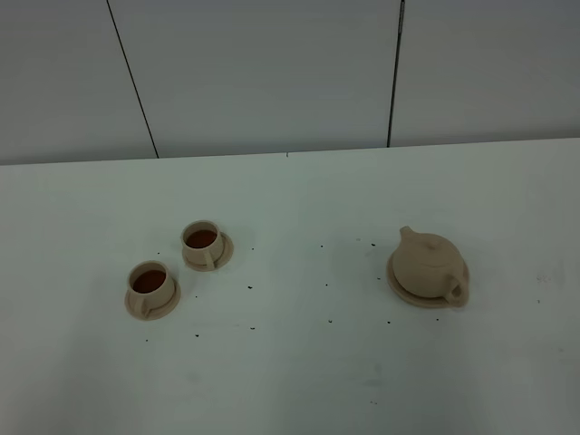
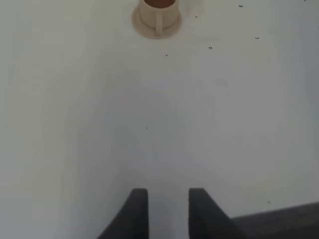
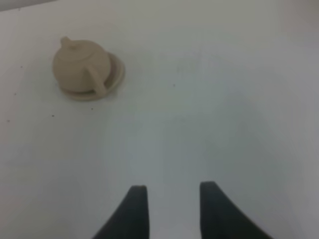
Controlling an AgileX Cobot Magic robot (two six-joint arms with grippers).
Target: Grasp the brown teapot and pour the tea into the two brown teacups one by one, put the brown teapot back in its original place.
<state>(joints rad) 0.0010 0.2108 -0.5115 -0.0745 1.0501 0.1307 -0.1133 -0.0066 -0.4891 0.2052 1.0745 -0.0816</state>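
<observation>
Dark gripper fingers fill the near edge of each wrist view. Left gripper (image 2: 168,211) hangs over bare white table (image 1: 299,381), its two fingers a narrow gap apart with nothing between them. Right gripper (image 3: 172,209) looks much the same — fingers parted a little wider, nothing held, only tabletop beneath. Neither arm shows up in the overhead view.

Well ahead of the right gripper sits the brown teapot (image 1: 428,261), lid on, resting squarely on its round plate (image 1: 401,288) on the right side of the table. Its short spout points toward the back wall and its loop handle faces the front edge, sticking out just past the plate's rim.

Over on the left, well apart from the pot, stand the two brown teacups, each on its own small saucer. The nearer cup (image 1: 149,285) and the farther cup (image 1: 201,242) sit close beside one another without touching — both hold dark reddish-brown tea, and both have their handles turned toward the front of the table. One of them appears at the far end of the left wrist view, partly cut off by the frame; I can't tell which.

Small dark specks (image 1: 250,287) are scattered across the tabletop between cups and pot.
</observation>
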